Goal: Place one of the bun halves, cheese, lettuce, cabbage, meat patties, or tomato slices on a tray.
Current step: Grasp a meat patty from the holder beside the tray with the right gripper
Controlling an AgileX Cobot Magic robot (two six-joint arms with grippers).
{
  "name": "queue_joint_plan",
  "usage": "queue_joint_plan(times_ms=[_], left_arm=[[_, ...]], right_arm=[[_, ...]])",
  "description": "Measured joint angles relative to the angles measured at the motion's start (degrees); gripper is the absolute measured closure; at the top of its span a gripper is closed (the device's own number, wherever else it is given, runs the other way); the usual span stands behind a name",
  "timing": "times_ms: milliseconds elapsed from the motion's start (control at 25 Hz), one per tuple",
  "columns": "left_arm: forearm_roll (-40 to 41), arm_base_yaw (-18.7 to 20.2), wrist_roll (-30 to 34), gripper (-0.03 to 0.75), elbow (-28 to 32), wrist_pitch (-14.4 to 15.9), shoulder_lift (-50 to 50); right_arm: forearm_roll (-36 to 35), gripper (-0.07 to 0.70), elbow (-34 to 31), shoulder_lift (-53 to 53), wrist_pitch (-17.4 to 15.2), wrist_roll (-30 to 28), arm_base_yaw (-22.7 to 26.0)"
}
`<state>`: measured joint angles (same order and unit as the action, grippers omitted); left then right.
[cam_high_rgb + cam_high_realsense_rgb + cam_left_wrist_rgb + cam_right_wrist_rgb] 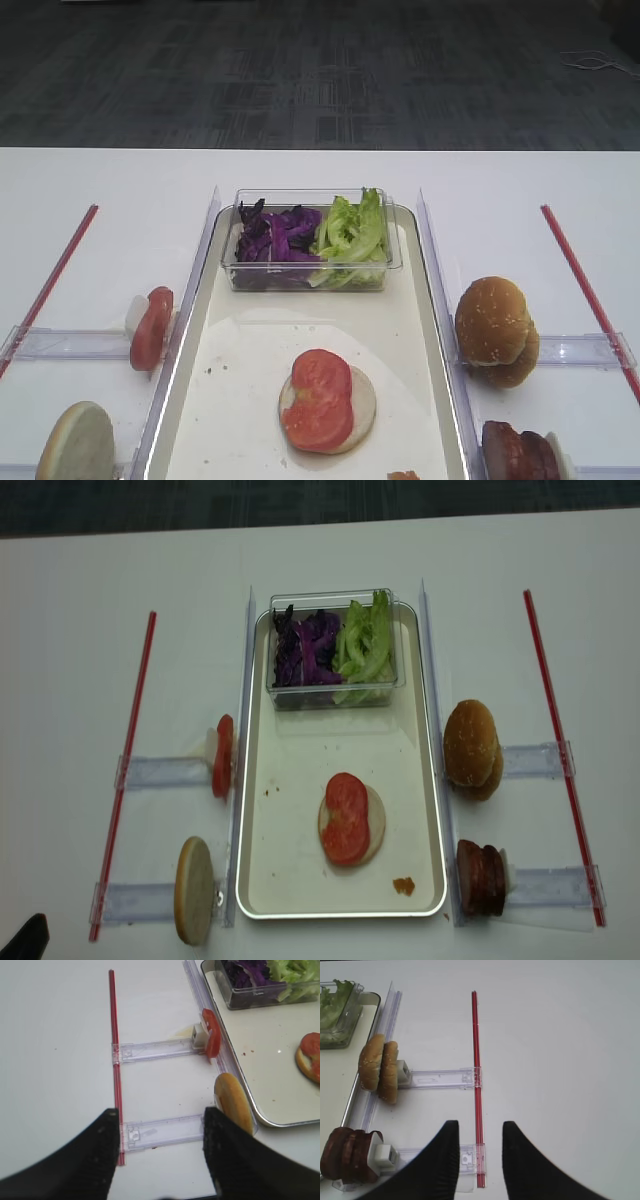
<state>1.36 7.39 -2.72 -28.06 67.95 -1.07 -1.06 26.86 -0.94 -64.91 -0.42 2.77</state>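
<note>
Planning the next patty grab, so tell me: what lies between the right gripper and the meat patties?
In the right wrist view, a clear plastic rail with a white pusher block runs between the right gripper and the meat patties.

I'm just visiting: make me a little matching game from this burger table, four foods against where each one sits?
Foods:
1. cabbage
2. sesame bun tops
3. meat patties
4. two tomato slices

Places:
A. on the pale bun half on the tray
B. near rack, right of tray
C. clear box, beside the lettuce
D. far rack, right of tray

Pairs: 1-C, 2-D, 3-B, 4-A
</note>
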Motion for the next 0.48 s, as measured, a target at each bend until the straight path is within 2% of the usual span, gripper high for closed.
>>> queue_joint_plan(times_ms=[120, 200, 360, 480], left_arm=[[0.0, 0.0, 0.0, 0.358, 0.0, 0.0, 0.0], [0.0, 0.0, 0.0, 0.358, 0.0, 0.0, 0.0], [0.0, 0.0, 0.0, 0.360, 0.0, 0.0, 0.0], [0.0, 0.0, 0.0, 0.360, 0.0, 0.0, 0.0]], right_arm=[[0.0, 0.351, 0.0, 0.0, 0.0, 0.0, 0.0], [0.0, 0.268, 0.0, 0.0, 0.0, 0.0, 0.0], [-0.1, 0.037, 0.0, 0.0, 0.0, 0.0, 0.0], [-0.1, -0.029, 0.0, 0.0, -0.1, -0.1, 0.0]])
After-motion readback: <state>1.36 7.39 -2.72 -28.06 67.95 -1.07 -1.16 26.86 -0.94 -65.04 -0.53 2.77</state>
